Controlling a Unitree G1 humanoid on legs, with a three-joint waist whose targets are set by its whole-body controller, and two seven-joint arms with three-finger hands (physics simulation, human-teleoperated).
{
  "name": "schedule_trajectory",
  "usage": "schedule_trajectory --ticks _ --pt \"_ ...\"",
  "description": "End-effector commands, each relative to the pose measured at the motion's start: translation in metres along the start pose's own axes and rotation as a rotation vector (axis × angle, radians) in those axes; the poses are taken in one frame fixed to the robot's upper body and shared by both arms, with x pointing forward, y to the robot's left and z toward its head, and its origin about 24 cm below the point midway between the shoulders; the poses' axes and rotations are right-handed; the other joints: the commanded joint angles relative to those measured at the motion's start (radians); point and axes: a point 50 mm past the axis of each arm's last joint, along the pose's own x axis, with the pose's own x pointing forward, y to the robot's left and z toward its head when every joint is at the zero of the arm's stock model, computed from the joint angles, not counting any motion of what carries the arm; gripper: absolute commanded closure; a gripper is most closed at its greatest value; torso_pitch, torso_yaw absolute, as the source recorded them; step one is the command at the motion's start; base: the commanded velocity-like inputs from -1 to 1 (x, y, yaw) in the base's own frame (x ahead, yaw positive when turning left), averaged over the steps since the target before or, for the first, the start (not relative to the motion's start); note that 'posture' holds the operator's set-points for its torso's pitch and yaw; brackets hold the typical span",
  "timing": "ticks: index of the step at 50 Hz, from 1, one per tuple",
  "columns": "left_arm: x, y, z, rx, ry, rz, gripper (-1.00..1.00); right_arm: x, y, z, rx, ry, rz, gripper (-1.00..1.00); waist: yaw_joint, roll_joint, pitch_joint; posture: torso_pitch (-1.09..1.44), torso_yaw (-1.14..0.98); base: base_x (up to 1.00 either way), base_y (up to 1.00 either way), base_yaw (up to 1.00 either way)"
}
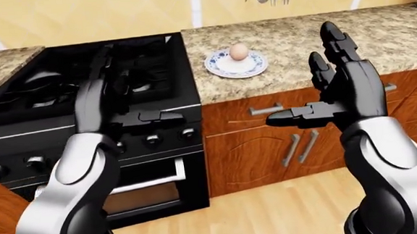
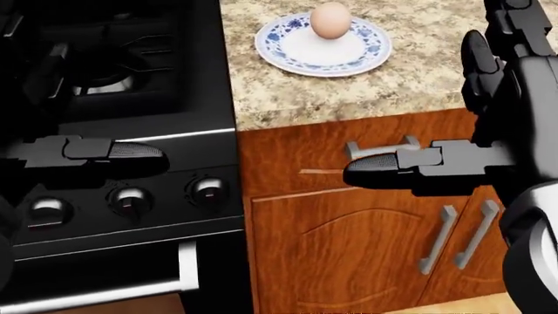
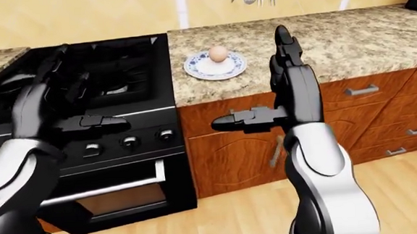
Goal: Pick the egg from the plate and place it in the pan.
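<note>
Nothing of the task is done yet: the egg (image 2: 330, 19) sits on the blue-patterned plate (image 2: 292, 53) on the granite counter (image 2: 410, 72), while the left hand (image 1: 113, 109) and right hand (image 1: 338, 95) hover spread and empty, well short of it.

No legible text, label, brand, number or sign appears in any view. The stove knobs (image 2: 131, 198) carry only small marks too blurred to read. The plate (image 2: 296, 55) bears a blue floral pattern, not lettering. The cabinet fronts (image 2: 366, 242) and the worktop (image 2: 410, 72) show no markings.
</note>
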Motion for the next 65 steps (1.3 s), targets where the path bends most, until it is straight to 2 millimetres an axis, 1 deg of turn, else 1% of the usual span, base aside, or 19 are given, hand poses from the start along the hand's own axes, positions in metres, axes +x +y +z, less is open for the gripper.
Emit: schedule_trajectory --ticks 1,8,12,13,14,21,25,26,27,34,38,39,41,47,51,52,60,64,65 --pt "-0.0014 0.0007 0.0127 0.006 -0.07 0.002 -1.0 -0.0008 0.0004 0.0099 0.0 -0.063 -0.002 -1.0 0.008 -0.016 -0.019 0.0 0.0 0.13 -0.11 0.0" --pt "-0.001 0.0011 0.0122 0.007 -0.069 0.004 -1.0 -0.0006 0.0003 0.0093 -0.001 -0.064 -0.003 -1.0 0.003 0.038 -0.003 0.0 0.0 0.13 -0.1 0.0" --pt "-0.001 0.0008 0.0121 0.008 -0.069 0.004 -1.0 -0.0007 0.0008 0.0095 -0.001 -0.064 -0.002 -1.0 -0.006 0.132 -0.027 0.0 0.0 0.14 -0.09 0.0" --pt "-0.001 0.0006 0.0117 0.009 -0.068 0.004 -1.0 -0.0003 0.0008 0.0088 -0.002 -0.063 -0.001 -1.0 0.006 0.084 -0.015 0.0 0.0 0.12 -0.11 0.0" --pt "-0.0014 0.0004 0.0124 0.009 -0.068 0.005 -1.0 -0.0002 0.001 0.0087 -0.003 -0.064 0.0 -1.0 -0.002 0.108 -0.016 0.0 0.0 0.13 -0.09 0.0" --pt "-0.001 0.002 0.0132 0.006 -0.071 0.013 -1.0 -0.0015 0.0014 0.0103 -0.003 -0.064 0.0 -1.0 0.01 0.051 -0.013 0.0 0.0 0.13 -0.1 0.0" --pt "-0.001 0.0023 0.0135 0.005 -0.072 0.014 -1.0 -0.0005 0.0012 0.0085 -0.003 -0.064 0.0 -1.0 0.012 -0.06 -0.035 0.0 0.0 0.13 -0.1 0.0" --pt "-0.0015 0.0022 0.0143 0.006 -0.072 0.014 -1.0 -0.0006 0.0013 0.0085 -0.003 -0.064 0.001 -1.0 0.005 -0.007 -0.022 0.0 0.0 0.13 -0.09 0.0" --pt "-0.0012 0.002 0.0133 0.006 -0.07 0.014 -1.0 -0.0014 0.0017 0.01 -0.003 -0.064 0.0 -1.0 0.012 -0.028 -0.022 0.0 0.0 0.14 -0.1 0.0" --pt "-0.0015 0.0017 0.0127 0.008 -0.07 0.013 -1.0 -0.0012 0.0008 0.0087 -0.003 -0.064 0.0 -1.0 0.003 0.037 -0.003 0.0 0.0 0.14 -0.1 0.0" --pt "-0.001 0.0018 0.0121 0.008 -0.07 0.012 -1.0 -0.0008 0.0003 0.0084 -0.002 -0.064 -0.001 -1.0 -0.007 0.133 -0.027 0.0 0.0 0.13 -0.1 0.0" --pt "-0.0012 0.0012 0.0125 0.009 -0.069 0.012 -1.0 -0.0012 0.0005 0.0093 -0.002 -0.064 -0.001 -1.0 0.005 0.086 -0.017 0.0 0.0 0.13 -0.09 0.0" --pt "-0.0011 0.0013 0.0126 0.008 -0.07 0.012 -1.0 -0.0008 0.0004 0.0094 -0.002 -0.064 -0.002 -1.0 0.003 0.105 -0.018 0.0 0.0 0.13 -0.09 0.0" --pt "-0.001 0.0017 0.0129 0.008 -0.068 0.015 -1.0 -0.0016 0.0024 0.0113 -0.002 -0.064 0.002 -1.0 0.009 0.051 -0.014 0.0 0.0 0.14 -0.1 0.0" --pt "-0.001 0.0016 0.0129 0.009 -0.069 0.014 -1.0 -0.002 0.0021 0.0128 -0.002 -0.066 0.002 -1.0 0.013 -0.046 -0.027 0.0 0.0 0.13 -0.09 0.0" --pt "-0.0008 0.0021 0.0127 0.008 -0.07 0.014 -1.0 -0.002 0.0021 0.0128 -0.002 -0.066 0.002 -1.0 0.004 -0.007 -0.021 0.0 0.0 0.12 -0.09 0.0" --pt "-0.0011 0.0014 0.0121 0.011 -0.07 0.014 -1.0 -0.0029 0.0019 0.0141 -0.002 -0.071 0.003 -1.0 0.003 0.039 -0.004 0.0 0.0 0.13 -0.1 0.0" --pt "-0.0012 0.0012 0.0129 0.01 -0.071 0.013 -1.0 -0.0023 0.0017 0.0135 -0.003 -0.069 0.002 -1.0 -0.007 0.124 -0.016 0.0 0.0 0.14 -0.1 0.0" --pt "-0.0014 0.001 0.0133 0.011 -0.07 0.013 -1.0 -0.0022 0.0017 0.0133 -0.003 -0.069 0.003 -1.0 0.004 0.085 -0.013 0.0 0.0 0.14 -0.09 0.0"
